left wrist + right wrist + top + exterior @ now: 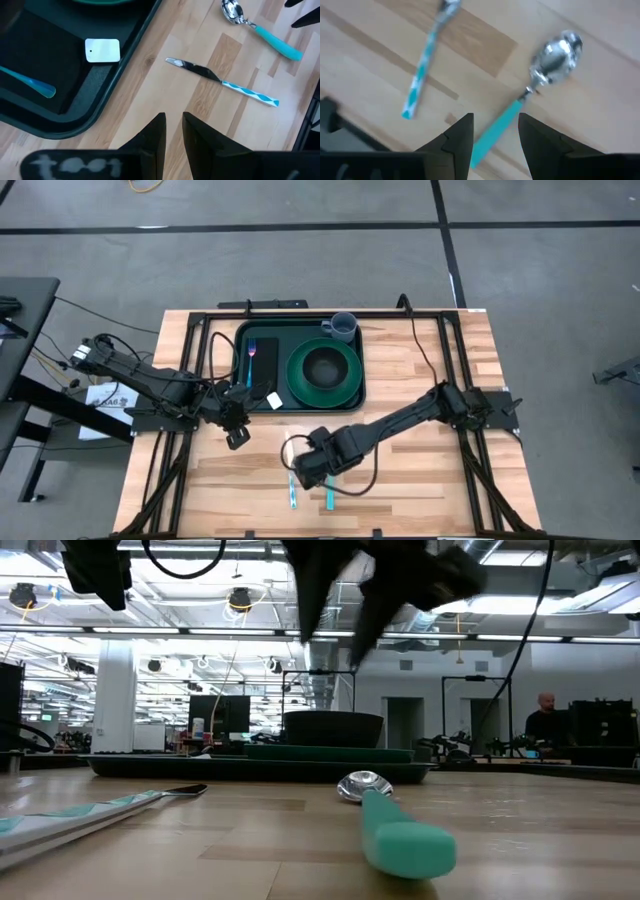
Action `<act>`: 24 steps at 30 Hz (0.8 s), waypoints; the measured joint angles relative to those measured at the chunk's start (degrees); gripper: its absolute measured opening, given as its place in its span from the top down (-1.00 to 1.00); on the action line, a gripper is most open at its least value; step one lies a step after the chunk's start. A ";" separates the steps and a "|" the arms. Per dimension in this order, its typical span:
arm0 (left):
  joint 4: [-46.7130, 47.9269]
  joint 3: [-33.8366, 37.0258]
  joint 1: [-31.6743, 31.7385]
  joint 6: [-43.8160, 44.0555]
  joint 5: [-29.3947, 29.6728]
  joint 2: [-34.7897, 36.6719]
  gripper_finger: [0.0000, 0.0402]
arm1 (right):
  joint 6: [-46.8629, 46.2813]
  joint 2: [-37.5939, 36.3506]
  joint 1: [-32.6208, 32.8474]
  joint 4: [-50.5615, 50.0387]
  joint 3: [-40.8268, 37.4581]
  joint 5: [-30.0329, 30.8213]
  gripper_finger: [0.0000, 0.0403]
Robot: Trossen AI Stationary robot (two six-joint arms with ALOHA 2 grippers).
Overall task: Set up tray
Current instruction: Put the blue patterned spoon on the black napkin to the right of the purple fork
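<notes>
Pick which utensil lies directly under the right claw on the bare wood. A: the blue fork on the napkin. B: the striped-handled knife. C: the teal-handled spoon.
C: the right claw hangs open straddling the teal-handled spoon, with the knife lying apart beside it.

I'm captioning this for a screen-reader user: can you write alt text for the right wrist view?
The right end effector, fingers open, hovers over the handle of a teal-handled spoon lying on the wooden table. A knife with a blue-and-white patterned handle lies beside the spoon, apart from it.
</notes>
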State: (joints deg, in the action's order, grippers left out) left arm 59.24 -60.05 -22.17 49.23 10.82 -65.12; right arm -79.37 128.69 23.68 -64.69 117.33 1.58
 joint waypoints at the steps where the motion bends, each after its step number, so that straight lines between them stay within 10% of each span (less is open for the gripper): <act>1: 0.00 0.00 0.00 -0.01 0.03 0.00 0.74 | -1.55 0.02 0.39 0.19 -0.73 0.00 0.27; 24: -0.01 0.00 0.00 -0.61 0.09 0.00 0.74 | -14.10 0.02 2.44 12.19 -12.37 -0.13 0.27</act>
State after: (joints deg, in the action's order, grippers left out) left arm 59.24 -60.05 -22.17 48.62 10.92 -65.12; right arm -93.47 128.70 26.12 -52.50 104.97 1.45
